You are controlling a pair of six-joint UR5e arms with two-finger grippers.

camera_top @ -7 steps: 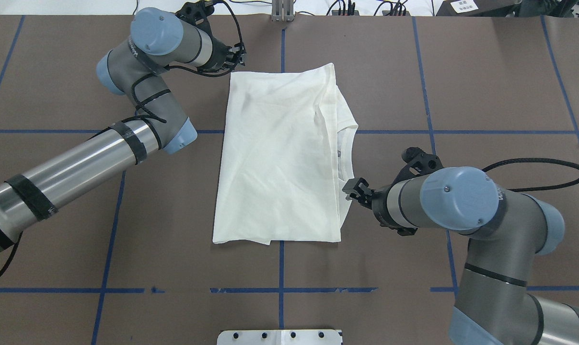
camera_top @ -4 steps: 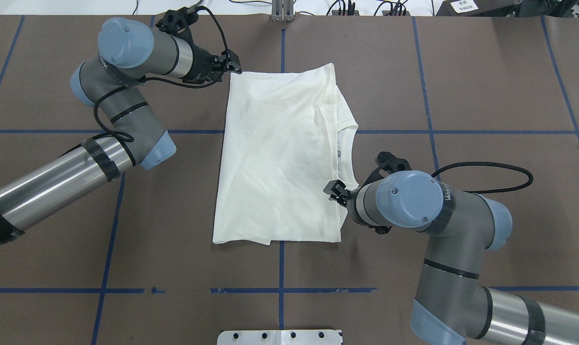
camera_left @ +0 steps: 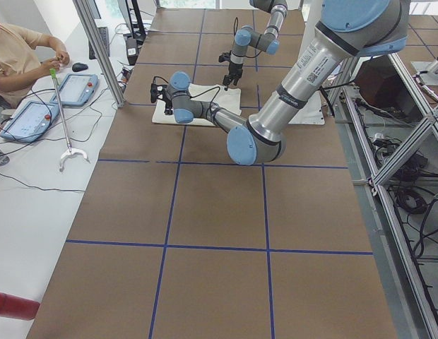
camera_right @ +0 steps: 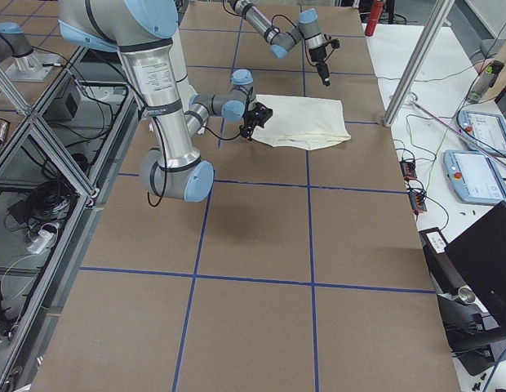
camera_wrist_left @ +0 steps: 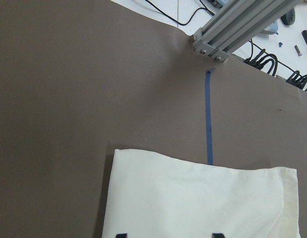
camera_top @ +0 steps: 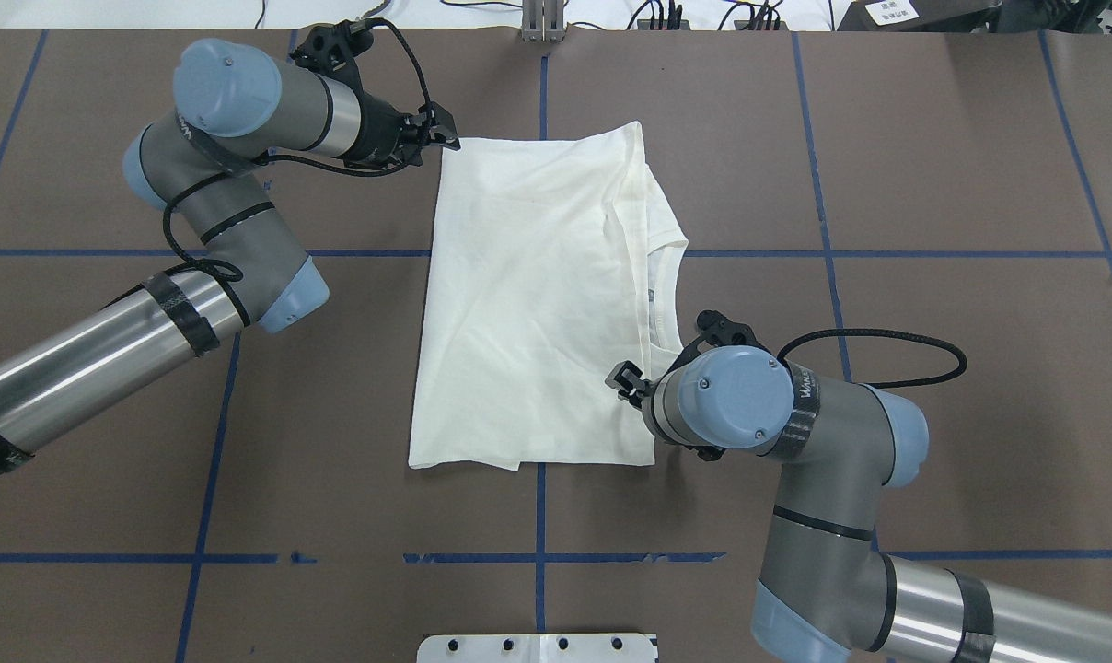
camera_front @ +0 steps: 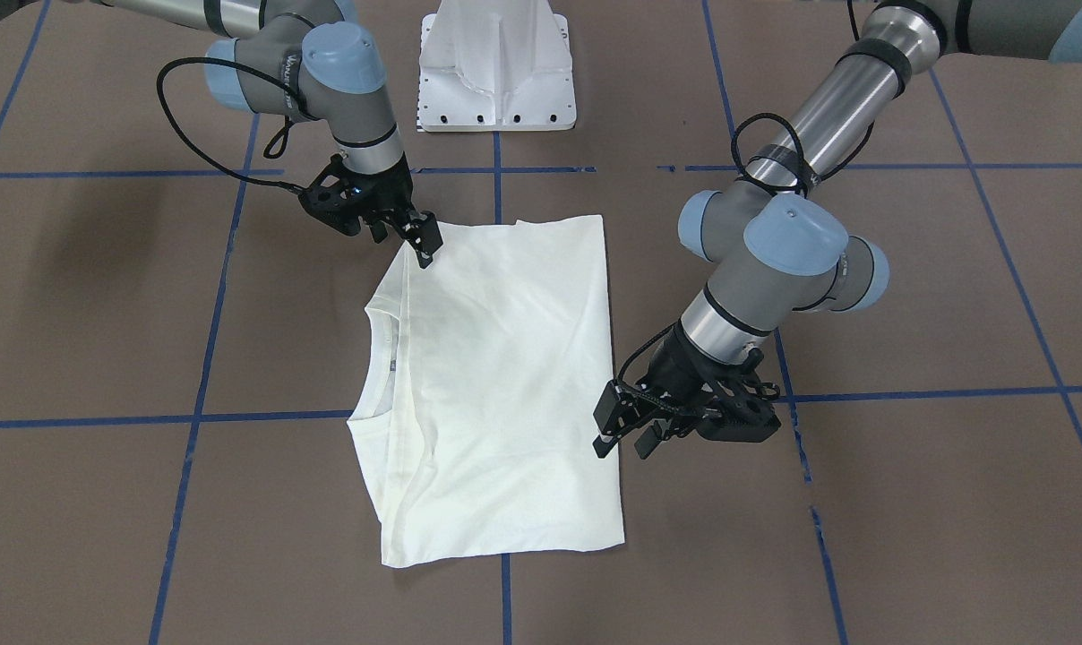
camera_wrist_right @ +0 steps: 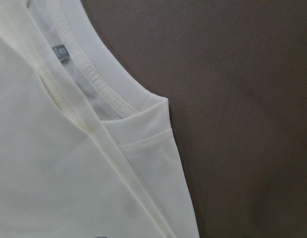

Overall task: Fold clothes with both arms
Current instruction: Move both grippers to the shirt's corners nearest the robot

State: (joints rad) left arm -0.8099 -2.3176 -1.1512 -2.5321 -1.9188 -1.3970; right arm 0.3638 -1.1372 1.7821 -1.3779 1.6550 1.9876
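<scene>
The shirt lies flat, print side down, at the middle of the table, with its collar towards the robot's right. The left gripper hovers at the far corner on its side, jaws wide and empty. The right gripper sits over the near shoulder, jaws apart, holding nothing. Each should probably pinch every layer at its edge, then both should lift level so the cloth stays taut. The table is matte brown, marked with blue tape lines. At a white side bench, a person sits by 2 handheld panels.
</scene>
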